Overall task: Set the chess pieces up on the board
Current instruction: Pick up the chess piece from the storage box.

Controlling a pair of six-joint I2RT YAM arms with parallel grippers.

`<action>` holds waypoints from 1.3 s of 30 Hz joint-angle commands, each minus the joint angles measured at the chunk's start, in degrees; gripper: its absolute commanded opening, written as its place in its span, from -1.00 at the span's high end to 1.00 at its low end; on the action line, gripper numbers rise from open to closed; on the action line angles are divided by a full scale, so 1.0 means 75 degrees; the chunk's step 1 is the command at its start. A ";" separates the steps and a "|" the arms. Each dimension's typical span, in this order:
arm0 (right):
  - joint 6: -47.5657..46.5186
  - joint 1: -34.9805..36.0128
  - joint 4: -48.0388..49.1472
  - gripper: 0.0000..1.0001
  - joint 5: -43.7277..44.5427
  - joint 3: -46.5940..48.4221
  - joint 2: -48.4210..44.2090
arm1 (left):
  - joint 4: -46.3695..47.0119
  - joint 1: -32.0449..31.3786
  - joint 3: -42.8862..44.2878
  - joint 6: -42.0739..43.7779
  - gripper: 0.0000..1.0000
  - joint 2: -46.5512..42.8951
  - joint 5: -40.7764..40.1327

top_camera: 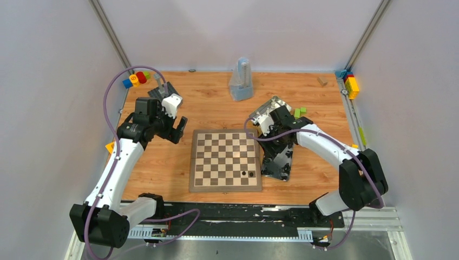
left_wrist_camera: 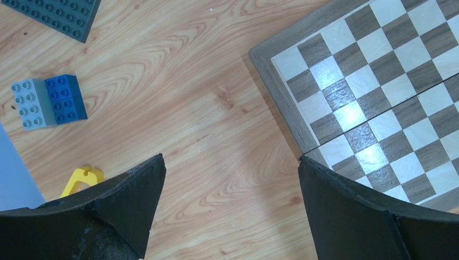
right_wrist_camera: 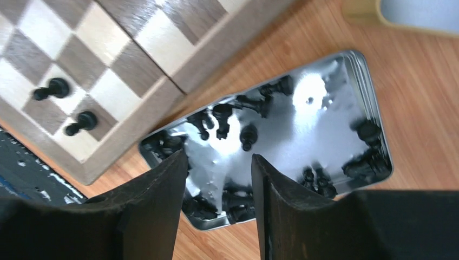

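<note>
Right gripper (right_wrist_camera: 219, 162) hovers part-open and empty over the tin (right_wrist_camera: 373, 103) of jumbled black pieces (right_wrist_camera: 222, 116). Two placed pieces (right_wrist_camera: 51, 89) sit near a corner of the board (top_camera: 224, 157). Left gripper (left_wrist_camera: 231, 162) is wide open beside the board. Risk: pieces are crowded and glossy, so the fingers may pinch two or slip.

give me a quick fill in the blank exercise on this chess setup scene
1. The flat wooden checkered chessboard carries ___ glossy black chess pieces.
2. The right gripper hangs over a shiny rectangular metal tin holding pieces coloured ___.
3. The left gripper, jaws open, is over bare wooden table on the board's ___ side.
Missing words: two; black; left.
</note>
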 commanded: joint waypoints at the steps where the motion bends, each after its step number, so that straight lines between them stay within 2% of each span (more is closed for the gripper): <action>1: 0.0255 -0.0383 0.0418 0.06 0.0402 -0.0187 0.0181 | 0.0228 0.0029 0.0137 0.0015 -1.00 -0.0093 0.0175; 12: 0.0238 -0.0669 0.0680 0.23 0.0395 -0.0252 0.0848 | 0.0206 0.0029 0.0113 0.0032 -1.00 -0.0104 0.0180; 22: 0.0202 -0.0667 0.0680 0.53 0.0343 -0.0177 0.1093 | 0.0215 0.0031 0.0096 0.0047 -1.00 -0.0104 0.0167; 30: 0.0184 -0.0669 0.0362 0.93 0.0279 0.0087 0.0799 | 0.0211 0.0025 0.0133 0.0043 -1.00 -0.0099 0.0163; 35: 0.0153 -0.0549 -0.0091 1.00 -0.0087 0.0465 0.0303 | 0.0212 0.0031 0.0140 0.0024 -1.00 -0.0082 0.0161; 39: 0.0012 -0.0031 -0.0321 1.00 -0.0147 0.0754 0.0012 | 0.0212 0.0031 0.0137 0.0018 -1.00 -0.0097 0.0142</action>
